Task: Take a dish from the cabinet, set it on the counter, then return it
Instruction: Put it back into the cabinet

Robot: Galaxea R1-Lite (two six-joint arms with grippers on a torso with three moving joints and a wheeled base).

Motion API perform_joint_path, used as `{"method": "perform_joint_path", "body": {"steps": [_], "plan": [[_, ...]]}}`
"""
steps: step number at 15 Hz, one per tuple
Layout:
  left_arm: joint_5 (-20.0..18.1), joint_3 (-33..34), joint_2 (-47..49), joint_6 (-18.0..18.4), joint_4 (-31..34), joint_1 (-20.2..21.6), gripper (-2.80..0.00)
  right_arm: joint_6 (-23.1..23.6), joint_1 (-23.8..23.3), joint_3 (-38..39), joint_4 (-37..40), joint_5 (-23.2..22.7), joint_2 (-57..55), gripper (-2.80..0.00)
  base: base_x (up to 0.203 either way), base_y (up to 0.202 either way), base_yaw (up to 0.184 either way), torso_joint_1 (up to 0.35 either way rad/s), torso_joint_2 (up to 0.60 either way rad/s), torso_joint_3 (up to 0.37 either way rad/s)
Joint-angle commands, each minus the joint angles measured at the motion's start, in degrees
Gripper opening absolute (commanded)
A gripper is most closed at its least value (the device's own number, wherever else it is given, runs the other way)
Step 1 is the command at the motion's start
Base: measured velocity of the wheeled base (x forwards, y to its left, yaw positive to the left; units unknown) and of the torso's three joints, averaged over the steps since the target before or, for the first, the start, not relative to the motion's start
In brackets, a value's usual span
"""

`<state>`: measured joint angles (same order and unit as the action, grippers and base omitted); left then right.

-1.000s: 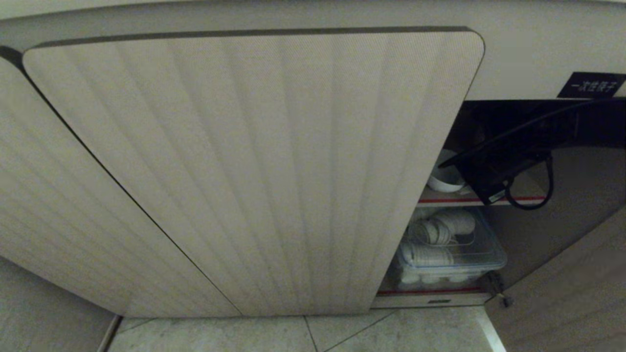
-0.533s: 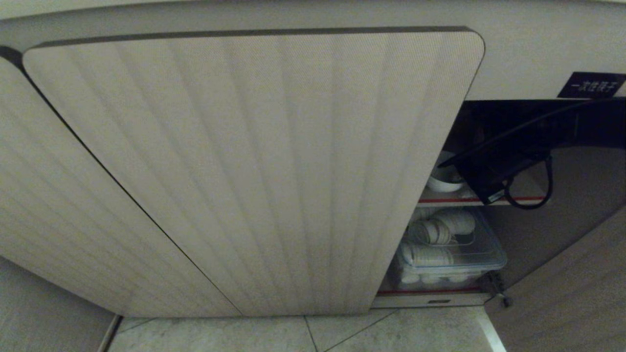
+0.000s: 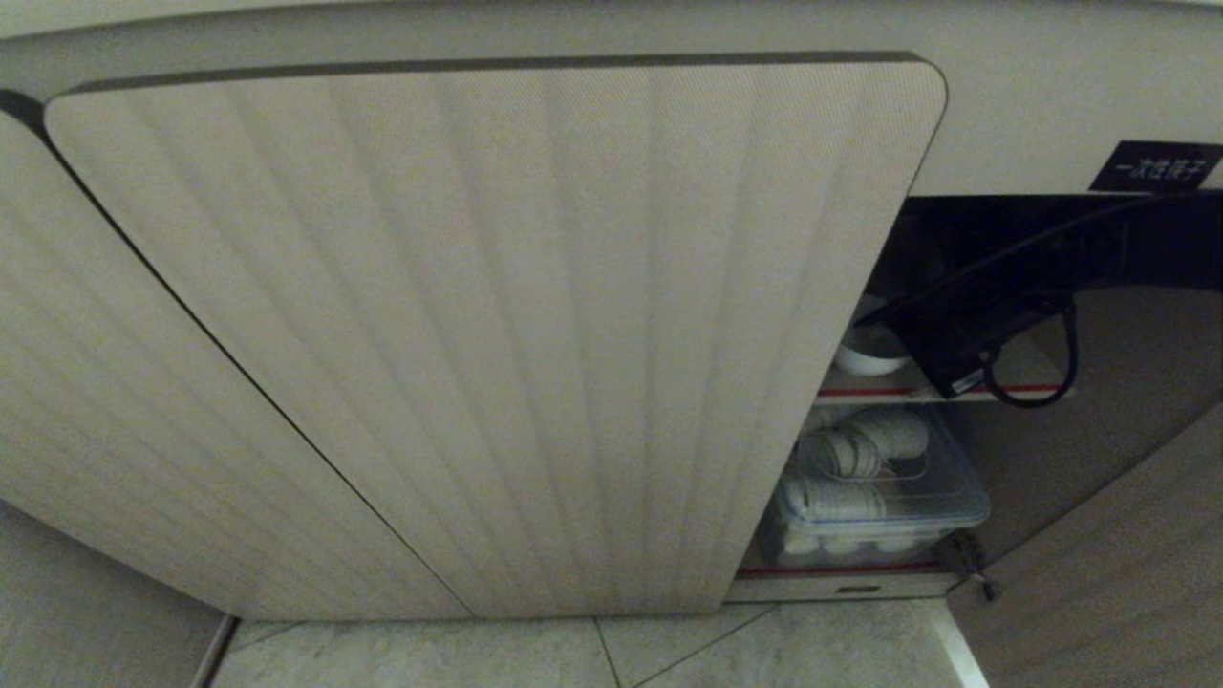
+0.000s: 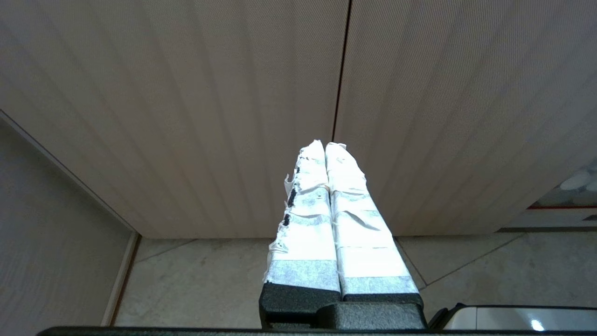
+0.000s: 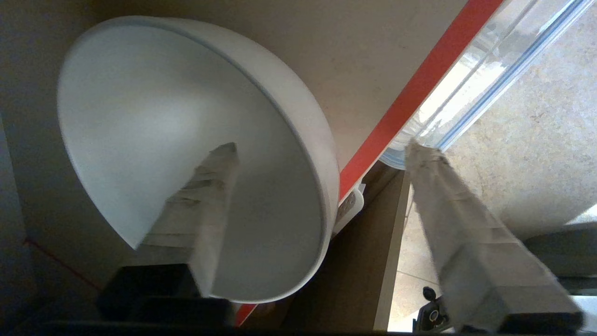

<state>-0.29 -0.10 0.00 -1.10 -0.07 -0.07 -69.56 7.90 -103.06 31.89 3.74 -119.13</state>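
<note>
The dish (image 5: 154,107), a plain white bowl, sits on the upper shelf (image 5: 422,77) of the cabinet, close to its red-striped edge. My right gripper (image 5: 322,147) is open and straddles the near rim. One taped finger (image 5: 200,205) is inside the bowl and the other (image 5: 466,233) hangs well outside it, beyond the shelf edge. In the head view my black right arm (image 3: 975,325) reaches into the opening and covers most of the dish (image 3: 868,361). My left gripper (image 4: 325,145) is shut and empty in front of the ribbed door (image 4: 210,116). The counter is out of view.
The big ribbed door (image 3: 478,334) fills the left of the opening. A clear lidded box of white bowls (image 3: 879,487) fills the lower shelf. The opened right door (image 3: 1127,564) stands close to my arm. A black label (image 3: 1168,167) is above. Tiled floor (image 3: 669,655) lies below.
My right gripper's fingers have spread apart and let go of the dish. The dish has settled lower onto the shelf. The arm has stayed in place.
</note>
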Motion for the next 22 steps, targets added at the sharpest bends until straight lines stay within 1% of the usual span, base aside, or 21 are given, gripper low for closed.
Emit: {"method": "perform_joint_path", "body": {"steps": [1, 4, 10, 14, 22], "plan": [[0.02, 0.01, 0.0, -0.05, -0.01, -0.01, -2.8, -0.23, 0.01, 0.14, 0.19, 0.12, 0.03, 0.0, 0.0, 0.0, 0.0, 0.0, 0.0, 0.0], [-0.02, 0.01, 0.0, -0.05, -0.01, 0.07, -2.8, 0.2, 0.01, 0.24, 0.13, 1.12, 0.03, 0.0, 0.0, 0.0, 0.0, 0.0, 0.0, 0.0], [0.03, 0.01, 0.0, -0.05, -0.01, 0.07, -2.8, 6.07, 0.15, 0.32, 0.01, 3.35, 0.03, 0.0, 0.0, 0.0, 0.0, 0.0, 0.0, 0.0], [-0.04, 0.01, 0.0, -0.05, -0.01, -0.01, -2.8, 8.82, 0.36, 0.4, -1.47, 4.33, 0.03, 0.0, 0.0, 0.0, 0.0, 0.0, 0.0, 0.0], [0.03, 0.01, 0.0, -0.05, -0.01, -0.01, -2.8, 14.89, 0.89, 0.55, -3.95, 8.24, 0.07, 0.0, 0.0, 0.0, 0.0, 0.0, 0.0, 0.0]]}}
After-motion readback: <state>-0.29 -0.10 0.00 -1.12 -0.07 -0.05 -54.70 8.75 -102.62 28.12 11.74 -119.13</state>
